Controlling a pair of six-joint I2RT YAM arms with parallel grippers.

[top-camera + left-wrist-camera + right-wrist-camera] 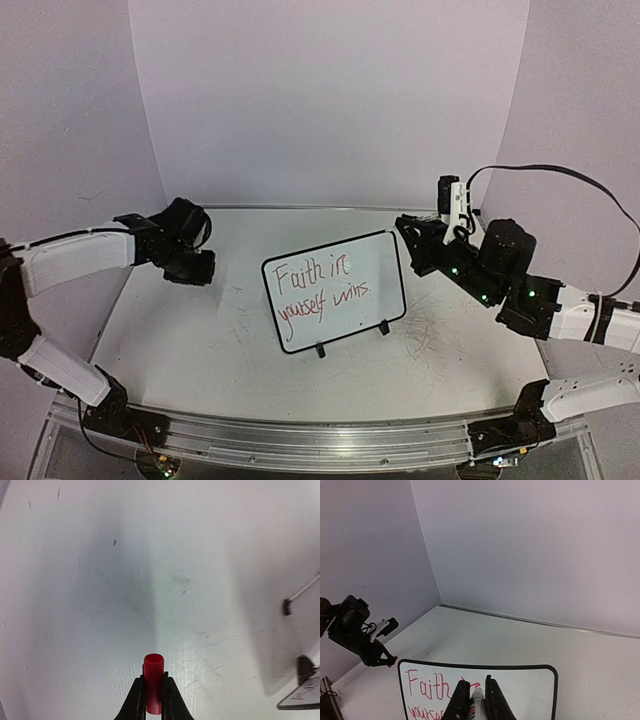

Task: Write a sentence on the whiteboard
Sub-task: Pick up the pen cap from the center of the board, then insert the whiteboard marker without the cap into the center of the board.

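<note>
Whiteboard (335, 290) stood propped on its small black feet near the middle of the tabletop (200, 340), between my two hands, with "Faith in yourself wins" written on it in red. My left hand (195, 268) hung well off to the board's left, clear of it. Its fingers were pinched nearly together on a red cap (154, 667), whose open end poked out past the fingertips. From that wrist only a corner of the board showed, at the far right. My right hand (418, 245) sat just beside the board's upper right corner, fingers closed around a white marker (476, 702) with a red label. Its wrist view looked about level toward the back walls, with the board's top edge and the word "Faith" low in the frame.
</note>
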